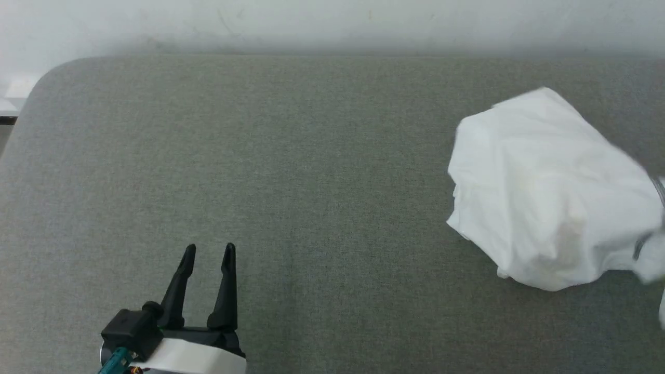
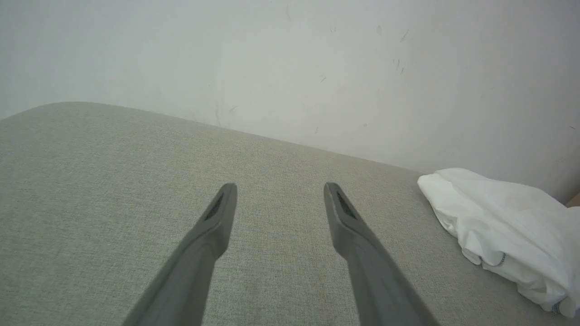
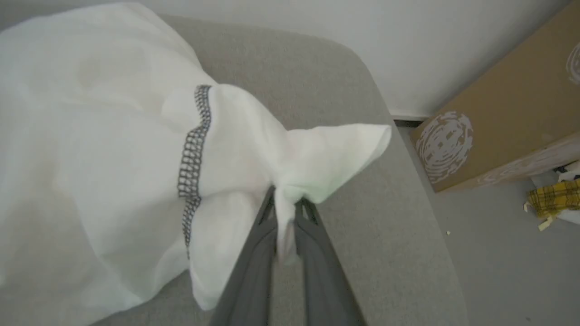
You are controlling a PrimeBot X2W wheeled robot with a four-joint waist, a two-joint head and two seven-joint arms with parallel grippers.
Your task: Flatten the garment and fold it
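The garment [image 1: 545, 192], a white thin T-shirt, lies bunched at the right end of the grey padded table [image 1: 291, 171]. In the right wrist view my right gripper [image 3: 287, 201] is shut on a fold of the garment [image 3: 113, 149], near a dark zigzag seam [image 3: 192, 158], and the cloth is lifted and drawn toward the fingers. My left gripper [image 1: 209, 252] is open near the table's front left, over bare fabric. The left wrist view shows that gripper [image 2: 280, 192] with its fingers spread, and the garment [image 2: 507, 226] far to the right.
A pale wall [image 1: 332, 21] runs behind the table. Off the table's right end stand a brown cardboard box [image 3: 507, 113] and a yellow plaid cloth [image 3: 555, 199] on the grey floor. The table's rounded corner [image 3: 362, 59] is close to the garment.
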